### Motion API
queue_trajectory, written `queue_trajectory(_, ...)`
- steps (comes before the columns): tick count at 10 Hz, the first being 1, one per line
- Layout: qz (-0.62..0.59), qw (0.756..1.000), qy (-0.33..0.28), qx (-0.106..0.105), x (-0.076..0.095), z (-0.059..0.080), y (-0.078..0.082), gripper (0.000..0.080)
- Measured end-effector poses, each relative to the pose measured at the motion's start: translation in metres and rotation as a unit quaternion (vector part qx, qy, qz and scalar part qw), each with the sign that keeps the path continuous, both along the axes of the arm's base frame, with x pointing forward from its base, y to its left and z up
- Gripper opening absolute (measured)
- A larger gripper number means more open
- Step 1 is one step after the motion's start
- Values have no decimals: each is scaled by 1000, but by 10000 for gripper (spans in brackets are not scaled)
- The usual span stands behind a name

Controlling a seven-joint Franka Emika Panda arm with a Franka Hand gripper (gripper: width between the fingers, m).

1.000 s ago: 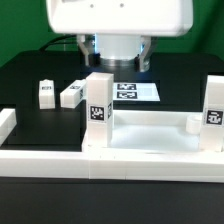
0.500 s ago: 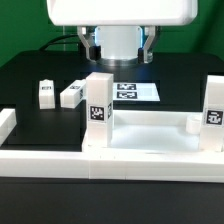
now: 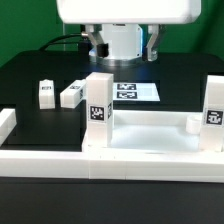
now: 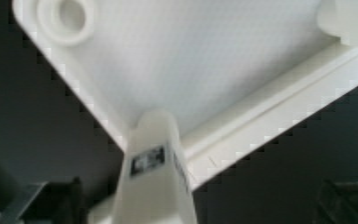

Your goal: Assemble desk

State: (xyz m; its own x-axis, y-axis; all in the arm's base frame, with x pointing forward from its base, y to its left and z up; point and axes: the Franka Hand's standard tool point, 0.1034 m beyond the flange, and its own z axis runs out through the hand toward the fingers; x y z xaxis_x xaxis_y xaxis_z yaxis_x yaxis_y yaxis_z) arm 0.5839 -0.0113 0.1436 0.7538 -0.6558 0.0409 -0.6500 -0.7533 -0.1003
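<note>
The white desk top (image 3: 150,132) lies against the long white border rail (image 3: 40,160), its shallow tray side up. Two white tagged legs stand upright in it, one at the exterior view's left (image 3: 98,108) and one at the right (image 3: 214,108). Two loose tagged legs (image 3: 45,93) (image 3: 72,94) lie on the black table behind. My gripper (image 3: 122,56) hangs above the desk top, both fingers showing below the wrist housing. In the wrist view the gripper (image 4: 190,205) is open; a standing leg (image 4: 149,185) rises between the dark fingers without touching them. A round corner socket (image 4: 60,15) shows on the desk top (image 4: 194,70).
The marker board (image 3: 137,91) lies flat on the black table behind the desk top. The border rail runs along the front and turns back at the exterior view's left (image 3: 6,122). A dark cable lies at the back left.
The gripper and its housing have moved up and slightly toward the exterior view's right. The desk parts have not moved.
</note>
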Motion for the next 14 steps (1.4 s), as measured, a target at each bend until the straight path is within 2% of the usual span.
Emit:
queue_trajectory(1, -3, 1000, 0, 0, -9, -7, 5, 649)
queue_trajectory(4, -3, 1000, 0, 1, -7, -6, 5, 649)
queue_trajectory(6, -95, 995, 4, 20, -7, -7, 9, 649)
queue_trajectory(7, -174, 984, 13, 35, -13, -12, 9, 649)
queue_trajectory(9, -278, 959, 28, 47, -25, -26, 11, 649)
queue_trajectory(14, -390, 917, 41, 70, -26, -29, 20, 649)
